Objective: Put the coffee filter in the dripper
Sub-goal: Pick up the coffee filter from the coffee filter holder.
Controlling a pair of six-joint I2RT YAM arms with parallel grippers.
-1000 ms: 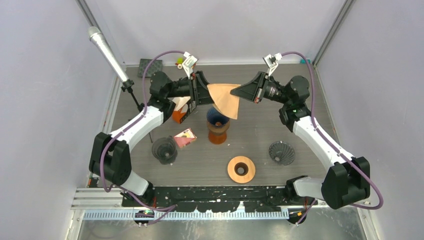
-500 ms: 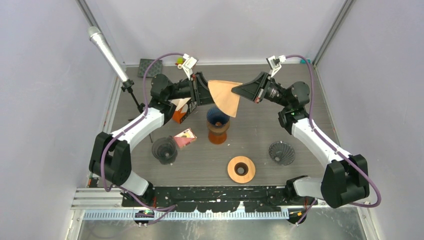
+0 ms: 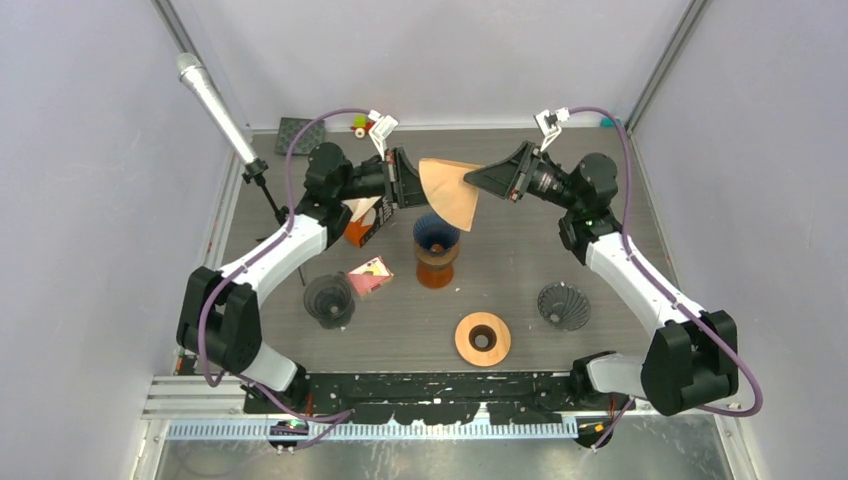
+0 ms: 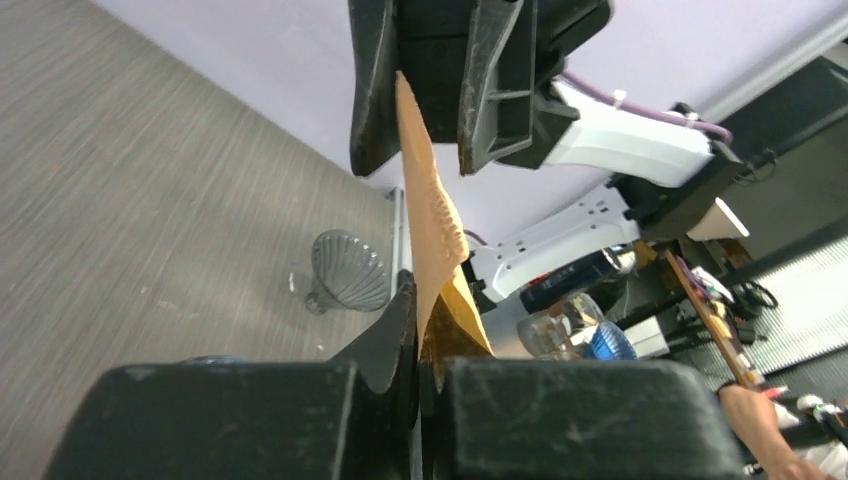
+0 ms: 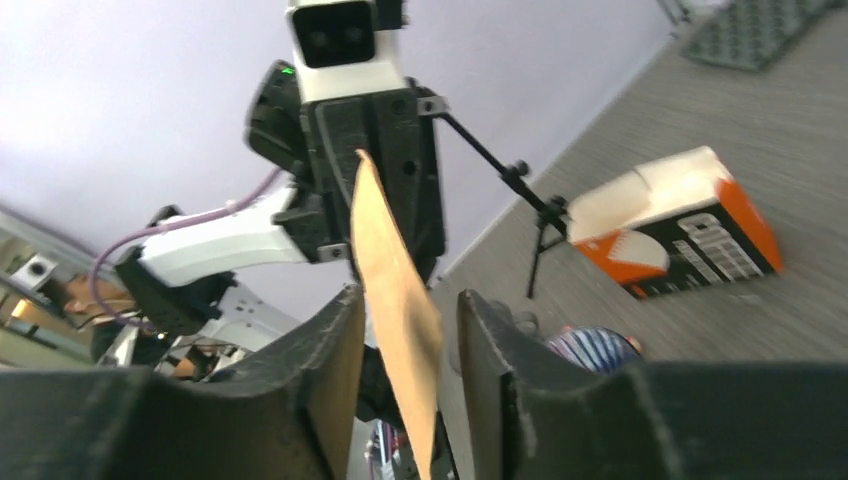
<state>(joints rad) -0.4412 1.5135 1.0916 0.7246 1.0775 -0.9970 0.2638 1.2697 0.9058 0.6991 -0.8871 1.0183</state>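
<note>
1 tan paper coffee filter (image 3: 452, 192) hangs over 1 blue ribbed dripper (image 3: 436, 238), pinched by the left gripper (image 3: 409, 181); the right gripper (image 3: 474, 181) has jaws spread around it. 2 dark ribbed drippers (image 3: 330, 298) (image 3: 563, 305) sit nearby.

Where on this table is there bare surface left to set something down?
Bare table between the blue dripper and the grey dripper; another patch between the black dripper and the wooden ring. Crowded around the orange box and pink card.
</note>
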